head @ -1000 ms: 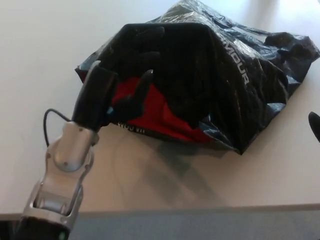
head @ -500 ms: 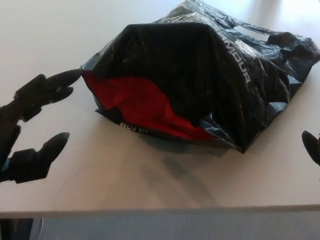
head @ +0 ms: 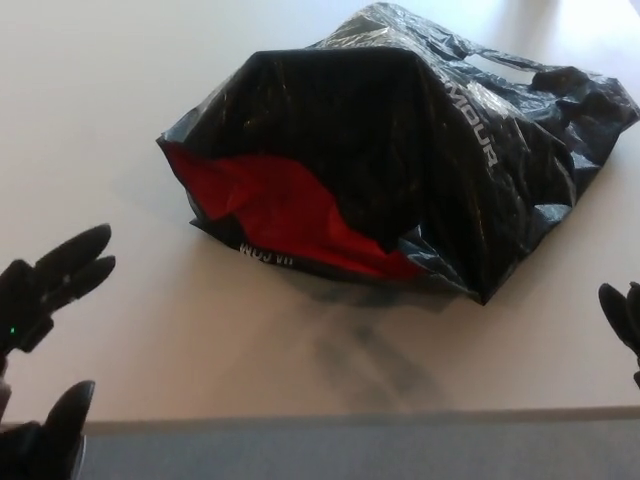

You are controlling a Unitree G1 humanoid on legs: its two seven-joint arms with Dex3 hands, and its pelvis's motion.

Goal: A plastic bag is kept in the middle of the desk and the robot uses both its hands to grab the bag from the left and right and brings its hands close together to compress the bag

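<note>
Now left robot hand (head: 40,350) splayed wide beside bag (head: 400,160); right robot hand (head: 625,320) state unclear

- You have one black plastic bag (head: 420,150), with red showing at its open side.
- You have one pale surface (head: 120,100) carrying it.
- You can see two robot hands: left robot hand (head: 40,330), right robot hand (head: 625,320).

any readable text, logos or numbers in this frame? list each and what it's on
"MOUR": white capitals running down the right side of the black plastic bag, seen rotated; the start of the word is lost in the folds.
White lettering on the bag's lower front edge, below the red panel, seen upside down: only part shows, too blurred to read with certainty.
No other text, numbers or signs; none on the desk.
</note>
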